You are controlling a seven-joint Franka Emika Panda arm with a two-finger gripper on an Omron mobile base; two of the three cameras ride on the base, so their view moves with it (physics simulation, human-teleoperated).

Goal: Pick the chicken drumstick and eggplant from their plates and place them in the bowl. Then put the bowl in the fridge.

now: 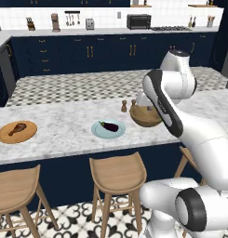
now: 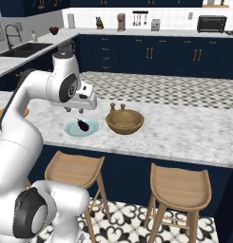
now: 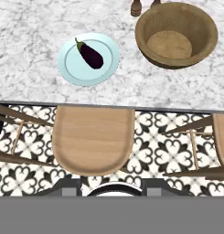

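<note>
The eggplant point(image 3: 90, 55) lies on the pale blue plate point(image 3: 70, 68) near the worktop's point(image 1: 64, 125) front edge, just beside the empty wooden bowl point(image 3: 177, 34), while the chicken drumstick point(image 1: 17, 128) sits on the wooden plate point(image 1: 6, 137) well apart toward the left end. It looks light, firm and glossy, so probably slippery; I would take it across its fat middle, not the thin stem. The claw point(image 2: 75, 110) hangs high in front of the blue plate, its opening impossible to tell, with open marble around both plates and only two small shakers point(image 1: 128, 106) behind the bowl.
</note>
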